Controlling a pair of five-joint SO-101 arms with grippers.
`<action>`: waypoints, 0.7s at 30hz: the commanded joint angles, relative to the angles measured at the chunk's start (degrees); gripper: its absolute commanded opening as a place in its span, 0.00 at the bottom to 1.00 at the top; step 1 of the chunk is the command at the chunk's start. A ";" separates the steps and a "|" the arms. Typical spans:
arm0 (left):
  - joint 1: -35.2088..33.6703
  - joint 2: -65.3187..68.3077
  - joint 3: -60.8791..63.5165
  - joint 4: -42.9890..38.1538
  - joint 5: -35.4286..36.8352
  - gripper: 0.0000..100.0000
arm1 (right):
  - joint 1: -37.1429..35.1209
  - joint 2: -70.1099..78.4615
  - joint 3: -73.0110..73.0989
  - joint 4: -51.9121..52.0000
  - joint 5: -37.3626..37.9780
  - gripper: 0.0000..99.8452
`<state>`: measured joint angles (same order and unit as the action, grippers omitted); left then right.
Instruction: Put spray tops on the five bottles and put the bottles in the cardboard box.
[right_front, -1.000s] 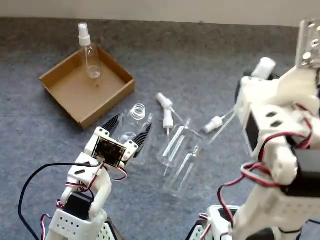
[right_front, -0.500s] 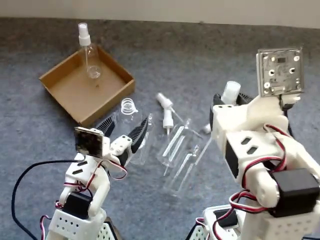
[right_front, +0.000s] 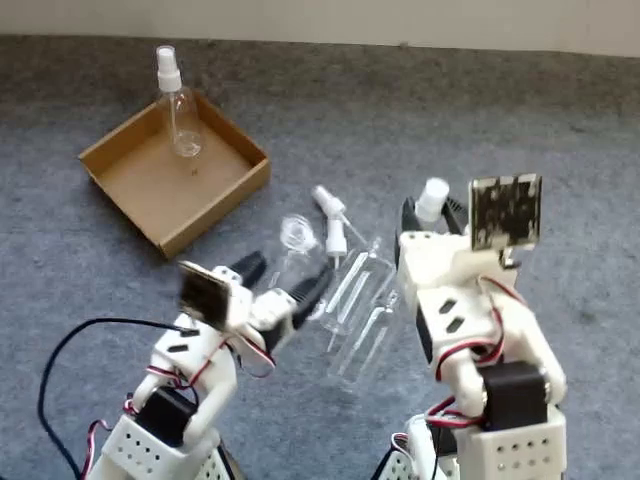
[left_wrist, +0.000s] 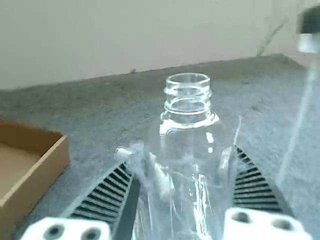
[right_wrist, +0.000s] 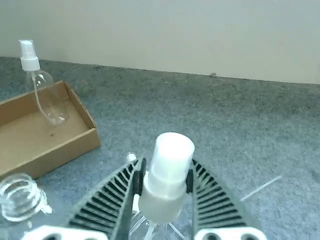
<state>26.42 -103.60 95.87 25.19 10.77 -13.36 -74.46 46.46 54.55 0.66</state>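
My left gripper is shut on a clear open-necked bottle, held up off the carpet with its mouth upward. My right gripper is shut on a white spray top, up and to the right of that bottle's mouth. The held bottle's neck shows low in the right wrist view. The cardboard box lies at the back left, and a capped bottle stands in it.
Two loose spray tops lie on the grey carpet between the arms. Several clear uncapped bottles lie side by side just in front of them. The box's corner is near the left gripper.
My left gripper has moved the bottle slightly right. My right arm has carried the spray top left and inward, closer to the bottle.
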 joint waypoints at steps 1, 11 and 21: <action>6.73 -1.10 1.27 0.00 -13.80 0.15 | -0.04 -6.20 0.57 -3.21 -0.70 0.08; 7.34 -1.10 1.27 5.01 -14.68 0.15 | 0.04 -7.69 1.01 -3.21 -0.70 0.08; 7.08 -1.10 1.27 7.82 -14.77 0.15 | -0.22 -7.78 -1.27 -4.35 -0.70 0.08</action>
<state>33.10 -103.60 95.96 33.01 -3.47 -13.36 -81.93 47.60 53.14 0.57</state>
